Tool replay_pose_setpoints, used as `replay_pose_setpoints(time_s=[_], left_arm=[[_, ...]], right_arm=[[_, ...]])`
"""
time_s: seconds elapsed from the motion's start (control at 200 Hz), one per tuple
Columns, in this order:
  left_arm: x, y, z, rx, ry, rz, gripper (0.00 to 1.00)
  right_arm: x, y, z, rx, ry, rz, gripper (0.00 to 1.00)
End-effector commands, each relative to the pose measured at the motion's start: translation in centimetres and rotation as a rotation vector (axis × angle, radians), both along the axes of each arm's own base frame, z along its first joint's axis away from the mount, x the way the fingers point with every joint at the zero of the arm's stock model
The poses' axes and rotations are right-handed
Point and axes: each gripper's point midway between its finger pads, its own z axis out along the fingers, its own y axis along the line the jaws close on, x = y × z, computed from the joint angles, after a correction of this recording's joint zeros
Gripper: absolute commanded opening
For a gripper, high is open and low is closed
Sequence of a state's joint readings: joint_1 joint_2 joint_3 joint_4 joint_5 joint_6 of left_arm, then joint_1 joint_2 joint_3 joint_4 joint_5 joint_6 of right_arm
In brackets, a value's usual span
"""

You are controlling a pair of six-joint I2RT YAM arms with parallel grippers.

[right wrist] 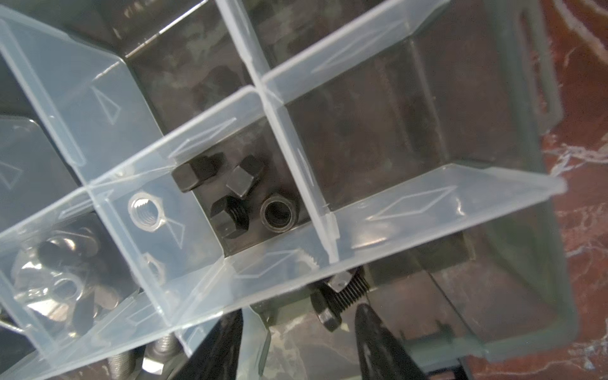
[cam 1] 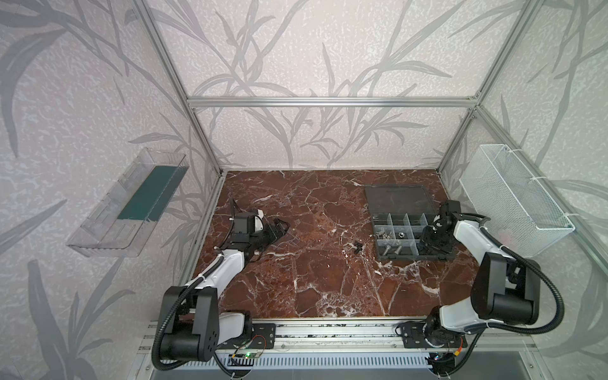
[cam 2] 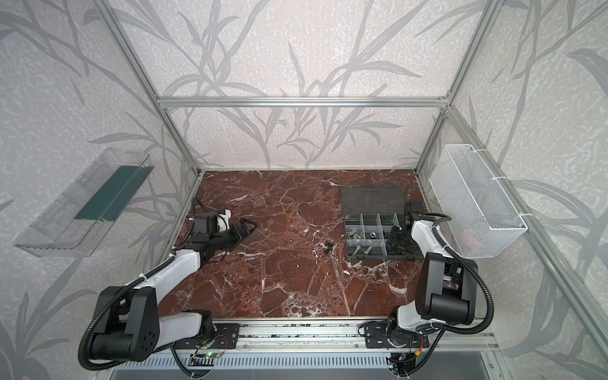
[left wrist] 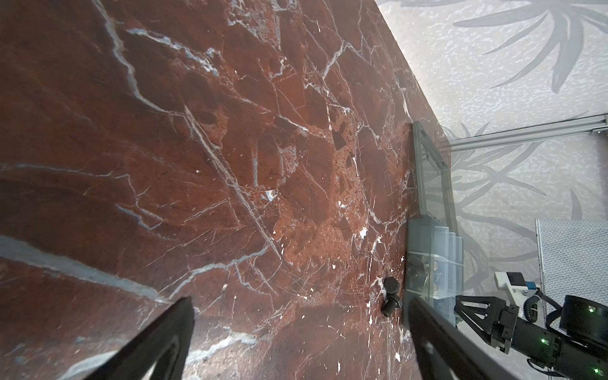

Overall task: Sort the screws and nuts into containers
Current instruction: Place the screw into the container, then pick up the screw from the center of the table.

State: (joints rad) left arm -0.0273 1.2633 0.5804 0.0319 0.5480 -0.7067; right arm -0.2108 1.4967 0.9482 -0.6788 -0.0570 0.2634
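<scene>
Right now a black screw (right wrist: 339, 297) lies in a compartment of the organiser box (cam 1: 411, 257), loose between the parted fingers of the right gripper (right wrist: 299, 312). The neighbouring compartment holds black nuts (right wrist: 237, 197). Two more black screws (cam 1: 358, 247) sit on the marble table (cam 1: 312, 289) near the box. The left gripper (left wrist: 301, 300) hangs wide open, well apart.

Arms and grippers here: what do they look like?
Left arm and right arm: white shells, black joints, black corrugated conduit at each base. Left gripper, right gripper: black tapered fingers with triangular cutouts. Green LEDs on the right wrist.
</scene>
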Motion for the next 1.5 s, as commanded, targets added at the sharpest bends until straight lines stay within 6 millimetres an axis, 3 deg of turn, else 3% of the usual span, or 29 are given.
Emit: replay_pose_setpoints(time_s=[0.0, 0.135, 0.31, 0.58, 0.8, 1.07, 1.23, 1.495], left_arm=[[0.0, 0.3, 0.8, 0.017, -0.029, 0.001, 0.99], [0.0, 0.4, 0.8, 0.018, -0.028, 0.005, 0.99], [0.2, 0.3, 0.9, 0.015, -0.031, 0.002, 0.99], [0.4, 0.1, 0.7, 0.001, -0.029, -0.004, 0.99], [0.3, 0.0, 0.7, -0.003, -0.027, -0.006, 0.99], [0.2, 0.0, 0.4, -0.004, -0.021, -0.004, 0.99], [0.2, 0.1, 0.5, 0.001, -0.021, -0.002, 0.99], [0.1, 0.2, 0.2, 0.008, -0.015, -0.002, 0.99]], right_arm=[[1.2, 0.6, 2.9, 0.021, -0.102, 0.041, 0.6], [1.8, 3.2, 5.7, 0.101, -0.227, 0.121, 0.63], [1.0, 8.4, 8.5, 0.098, -0.29, 0.305, 0.63], [-1.3, 16.2, 9.6, 0.12, -0.284, 0.503, 0.64], [-1.9, 20.4, 8.4, 0.132, -0.253, 0.58, 0.64], [-2.1, 26.5, 4.6, 0.19, -0.171, 0.608, 0.63], [-1.8, 27.0, 1.9, 0.158, -0.124, 0.491, 0.62], [-0.8, 26.9, -0.1, 0.143, -0.094, 0.387, 0.6]])
